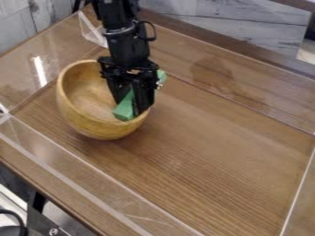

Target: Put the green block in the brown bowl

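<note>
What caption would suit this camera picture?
Black gripper holding a green block at the wooden bowl.

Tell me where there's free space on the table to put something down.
The wooden table is bare right of the brown bowl, down to the near edge. It's crowded at the bowl, where the gripper holds the green block.
</note>
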